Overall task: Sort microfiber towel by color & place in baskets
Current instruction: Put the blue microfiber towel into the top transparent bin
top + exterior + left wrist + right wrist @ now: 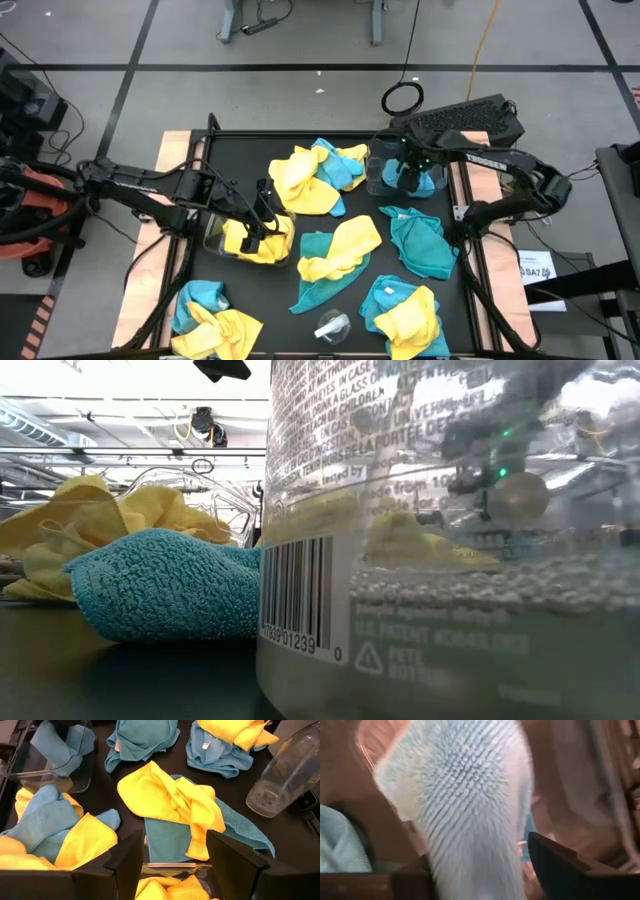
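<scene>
Right gripper [418, 168], jaws apart, hovers directly above the teal towel [412, 180] in the far-right clear basket [377, 178], fuzzy cloth filling its wrist view.

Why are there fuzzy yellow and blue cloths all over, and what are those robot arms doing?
Two robot arms are sorting towels by colour into clear baskets. The right pincer hangs over the far-right basket, which holds a teal towel; a pale fuzzy cloth fills its wrist camera, so it seems to be letting go. The left pincer is open over the other basket, which has yellow towels inside. Mixed piles of yellow and teal cloths lie on the black table.
</scene>
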Action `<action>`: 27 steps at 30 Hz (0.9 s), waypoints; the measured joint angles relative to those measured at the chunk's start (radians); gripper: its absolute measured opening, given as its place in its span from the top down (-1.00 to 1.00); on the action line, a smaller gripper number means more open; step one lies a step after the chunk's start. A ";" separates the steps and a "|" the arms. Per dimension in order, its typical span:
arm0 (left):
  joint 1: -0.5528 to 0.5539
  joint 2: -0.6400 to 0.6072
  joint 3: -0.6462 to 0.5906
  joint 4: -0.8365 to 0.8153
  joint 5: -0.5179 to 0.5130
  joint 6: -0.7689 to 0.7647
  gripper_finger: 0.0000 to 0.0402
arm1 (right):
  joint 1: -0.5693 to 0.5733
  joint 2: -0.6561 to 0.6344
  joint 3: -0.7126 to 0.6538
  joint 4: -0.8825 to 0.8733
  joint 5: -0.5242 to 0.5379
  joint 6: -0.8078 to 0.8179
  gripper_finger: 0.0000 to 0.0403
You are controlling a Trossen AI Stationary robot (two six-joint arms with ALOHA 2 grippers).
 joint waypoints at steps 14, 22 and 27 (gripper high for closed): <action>-0.001 0.000 0.000 0.007 0.000 -0.032 -0.10 | 0.009 -0.334 0.000 -0.079 -0.102 0.091 -0.28; -0.001 0.008 0.000 0.020 0.000 -0.051 -0.10 | 0.087 -0.491 0.000 -0.159 -0.285 0.193 -0.28; -0.001 0.042 0.000 0.041 0.000 -0.051 -0.10 | 0.172 -0.556 0.000 -0.166 -0.343 0.250 -0.28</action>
